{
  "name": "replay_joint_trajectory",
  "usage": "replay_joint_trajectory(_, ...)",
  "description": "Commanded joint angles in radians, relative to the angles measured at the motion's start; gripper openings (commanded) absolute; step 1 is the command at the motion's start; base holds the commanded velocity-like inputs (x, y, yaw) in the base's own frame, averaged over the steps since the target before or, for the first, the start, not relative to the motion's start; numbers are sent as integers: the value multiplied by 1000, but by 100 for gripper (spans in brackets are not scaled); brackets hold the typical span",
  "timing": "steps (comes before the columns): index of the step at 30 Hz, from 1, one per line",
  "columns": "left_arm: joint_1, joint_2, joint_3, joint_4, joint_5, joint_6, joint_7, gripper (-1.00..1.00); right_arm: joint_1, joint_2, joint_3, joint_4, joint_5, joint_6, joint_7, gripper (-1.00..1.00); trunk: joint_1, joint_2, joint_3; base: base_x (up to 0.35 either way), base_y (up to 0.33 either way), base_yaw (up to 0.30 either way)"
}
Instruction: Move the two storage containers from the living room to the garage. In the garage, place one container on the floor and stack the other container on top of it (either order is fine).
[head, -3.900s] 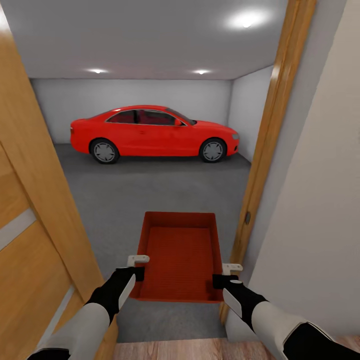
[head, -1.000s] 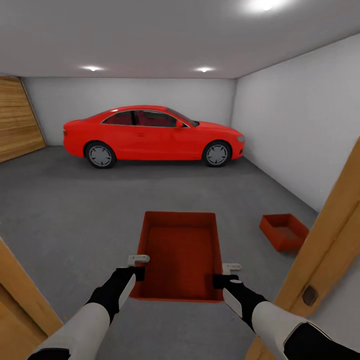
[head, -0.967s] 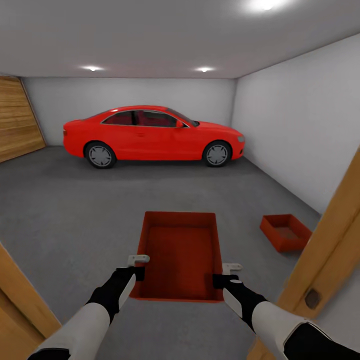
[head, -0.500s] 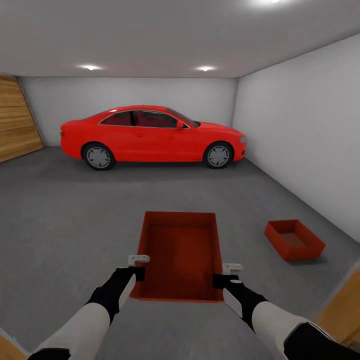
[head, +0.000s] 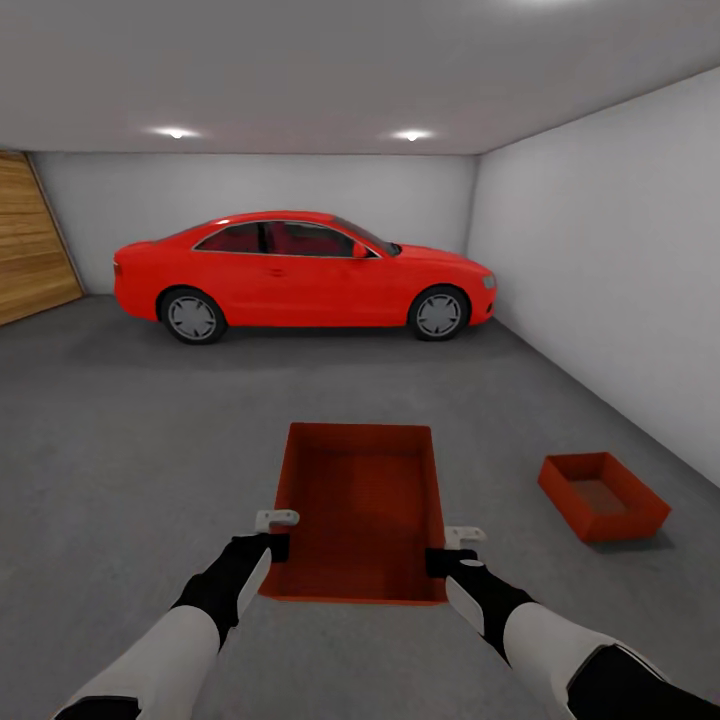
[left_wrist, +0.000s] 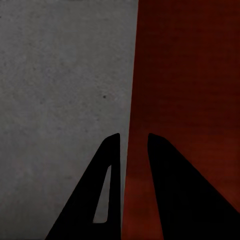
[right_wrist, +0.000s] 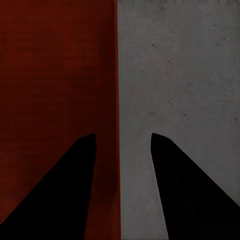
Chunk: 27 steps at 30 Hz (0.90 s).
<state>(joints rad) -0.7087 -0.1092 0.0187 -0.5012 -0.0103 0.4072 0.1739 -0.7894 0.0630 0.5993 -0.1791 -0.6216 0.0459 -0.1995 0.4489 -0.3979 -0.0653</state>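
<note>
Held storage container (head: 362, 510): orange-red, lidless, at lower centre of the head view, carried level above the grey concrete floor (head: 130, 430) of the garage. Left gripper (head: 277, 545) was clamped on its left wall, one finger either side of the wall in the left wrist view (left_wrist: 134, 145); right gripper (head: 440, 560) likewise grasped the right wall (right_wrist: 120, 145). Second storage container (head: 603, 496): identical, resting on the floor at lower right, near the white side wall (head: 600, 260), well apart from the first. Red car (head: 300, 268): parked along the back wall, upper centre
</note>
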Motion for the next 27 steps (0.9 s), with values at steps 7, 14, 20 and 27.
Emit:
replay_joint_trajectory(7,0,0,-5,1,1,7,7,-100,-2,-29,-3,-3,20,3,-21,-100,1,-2,-2,321,0,0)
replay_joint_trajectory(14,0,0,-5,1,3,7,7,-100,-1,-29,-2,-3,20,3,-21,-100,1,-2,-2,321,0,0)
replay_joint_trajectory(20,0,0,-5,2,3,7,7,-100,-2,-29,-3,-3,20,4,-21,-100,1,-2,-2,322,0,0)
replay_joint_trajectory(27,0,0,-5,3,3,7,7,-100,-2,-29,-3,-3,20,3,-21,-100,1,-2,-2,321,0,0)
